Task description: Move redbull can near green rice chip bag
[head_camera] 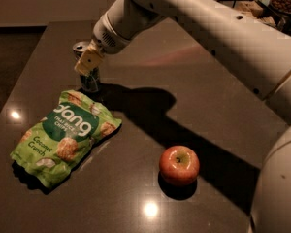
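Observation:
The redbull can (91, 80) stands upright on the dark table (218, 96), just behind the top edge of the green rice chip bag (65, 136). Its shiny top (80, 46) shows behind the gripper. My gripper (86, 62) comes in from the upper right and is shut on the can's upper half, with a yellowish finger pad (85, 63) covering its side. The bag lies flat at the front left, white lettering up.
A red apple (179, 165) sits at the front middle right of the table. My white arm (208, 28) spans the upper right and casts a wide shadow across the table. Cluttered items (281, 4) stand at the far right back.

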Robot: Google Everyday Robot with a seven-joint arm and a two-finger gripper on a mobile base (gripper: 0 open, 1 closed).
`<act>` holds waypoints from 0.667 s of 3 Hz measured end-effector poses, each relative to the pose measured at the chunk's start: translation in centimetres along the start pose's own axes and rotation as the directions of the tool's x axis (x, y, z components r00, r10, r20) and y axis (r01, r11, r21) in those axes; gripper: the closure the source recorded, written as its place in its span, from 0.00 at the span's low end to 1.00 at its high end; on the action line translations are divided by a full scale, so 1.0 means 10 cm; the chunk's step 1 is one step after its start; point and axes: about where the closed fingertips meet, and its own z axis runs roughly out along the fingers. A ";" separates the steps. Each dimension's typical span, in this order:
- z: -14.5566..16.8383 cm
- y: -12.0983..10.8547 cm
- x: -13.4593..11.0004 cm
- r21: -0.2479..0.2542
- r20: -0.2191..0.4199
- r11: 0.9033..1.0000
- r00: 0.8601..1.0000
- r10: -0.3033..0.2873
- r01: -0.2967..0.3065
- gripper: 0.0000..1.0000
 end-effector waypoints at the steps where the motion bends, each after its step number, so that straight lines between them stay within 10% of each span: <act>1: -0.03 0.11 0.16 -0.029 -0.022 1.000 1.000 -0.004 0.003 0.82; 2: -0.06 0.26 0.25 -0.055 -0.017 0.998 1.000 -0.013 0.012 0.51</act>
